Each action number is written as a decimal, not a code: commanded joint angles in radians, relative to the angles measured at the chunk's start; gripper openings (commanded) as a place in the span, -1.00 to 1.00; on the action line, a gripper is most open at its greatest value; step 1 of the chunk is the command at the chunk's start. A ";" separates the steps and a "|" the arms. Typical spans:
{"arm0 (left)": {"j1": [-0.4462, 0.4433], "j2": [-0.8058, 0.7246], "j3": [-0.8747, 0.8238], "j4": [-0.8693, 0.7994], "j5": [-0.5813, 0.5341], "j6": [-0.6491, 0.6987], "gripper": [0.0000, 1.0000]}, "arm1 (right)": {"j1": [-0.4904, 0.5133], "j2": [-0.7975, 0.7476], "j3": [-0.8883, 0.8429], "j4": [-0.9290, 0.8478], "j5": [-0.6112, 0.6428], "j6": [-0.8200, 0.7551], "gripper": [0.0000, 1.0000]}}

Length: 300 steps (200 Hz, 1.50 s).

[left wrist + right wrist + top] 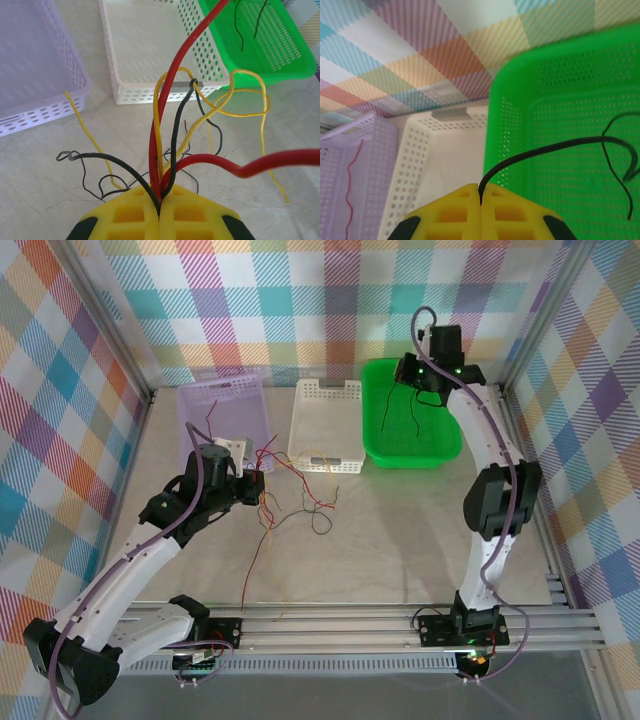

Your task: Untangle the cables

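A loose tangle of red, yellow and black cables [300,508] hangs over the table in front of the lilac and white baskets. My left gripper [255,483] is shut on one end of this bunch. In the left wrist view, red [215,161], yellow and black strands fan out from between its yellow fingertips [160,200]. My right gripper [405,375] hovers over the back left of the green basket [415,440], shut on a single black cable [545,148] that hangs down into that basket. A second black cable [413,420] lies inside it.
Three baskets stand in a row at the back: lilac [225,405], white [325,430] and green. A red wire [347,190] lies in the lilac one. Aluminium frame posts and checked cloth walls enclose the table on three sides.
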 commanded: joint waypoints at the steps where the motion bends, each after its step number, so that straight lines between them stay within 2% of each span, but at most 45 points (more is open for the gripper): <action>1: 0.005 -0.006 -0.003 0.028 0.020 0.012 -1.00 | -0.005 0.091 0.024 -0.053 0.012 0.036 -1.00; 52: 0.005 0.000 -0.001 0.031 0.028 0.012 -1.00 | -0.021 0.352 0.294 -0.363 0.033 0.074 -1.00; 80: 0.006 0.003 -0.001 0.032 0.028 0.014 -1.00 | -0.023 0.409 0.370 -0.447 0.053 0.077 -1.00; 93: 0.005 0.007 -0.001 0.029 0.027 0.015 -1.00 | -0.023 0.417 0.382 -0.468 0.065 0.079 -0.70; 131: 0.005 0.017 0.002 0.029 0.033 0.014 -1.00 | -0.023 0.411 0.422 -0.515 0.077 0.069 -0.19; 173: 0.005 0.022 0.004 0.027 0.032 0.017 -1.00 | -0.023 0.314 0.409 -0.510 0.070 0.081 0.11; 232: 0.005 0.029 0.006 0.022 0.033 0.022 -1.00 | -0.023 0.152 0.277 -0.483 -0.025 0.099 0.28; 276: 0.005 0.039 0.009 0.024 0.053 0.022 -1.00 | -0.022 -0.060 0.047 -0.363 -0.133 0.146 0.37; 300: 0.005 0.039 0.005 0.028 0.065 0.022 -1.00 | -0.019 -0.234 -0.172 -0.195 -0.257 0.196 0.40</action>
